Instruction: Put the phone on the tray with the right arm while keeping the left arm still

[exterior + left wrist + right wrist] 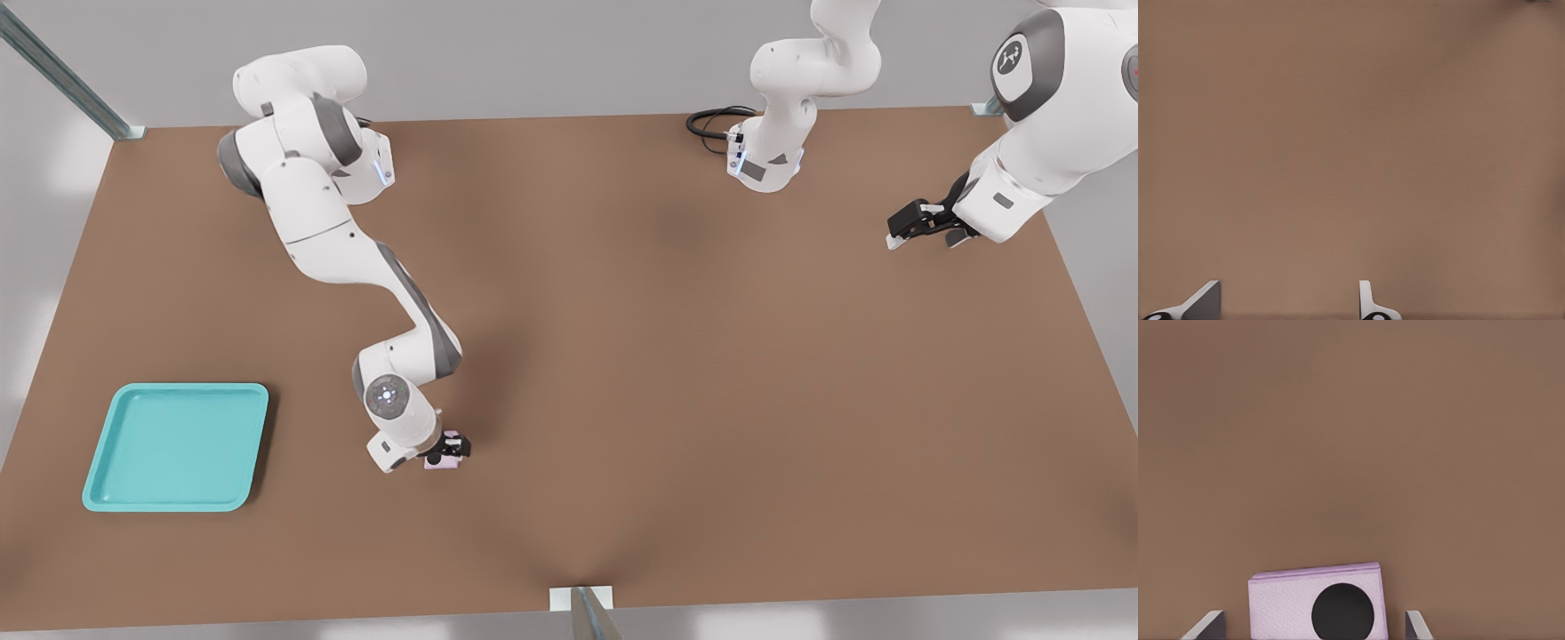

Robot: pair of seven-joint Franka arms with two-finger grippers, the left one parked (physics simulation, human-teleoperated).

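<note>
My fingers [1415,625] stand spread, one on each side of the phone [1317,603], with a visible gap between each tip and the phone's edges; nothing is pinched. In the right wrist view the phone sits between the two tips, a pale pink block with one round black lens showing on its face. It looks slightly tilted against the line of my fingers.

In the front view my gripper [442,449] is down low at the worktop [676,356], directly over the phone [446,461], which lies on the brown surface and is largely covered by my wrist. Whether my fingertips touch the worktop I cannot tell.

My right arm [329,231] reaches from its base at the far edge down toward the near side of the worktop.

The tray [178,446] lies flat toward the front view's left, well apart from the phone, turquoise with a raised rim and nothing in it. The stretch of worktop between phone and tray carries no object.

Further off, a black cable [711,123] loops on the worktop beside the other arm's base at the far edge, well apart from my fingers.
</note>
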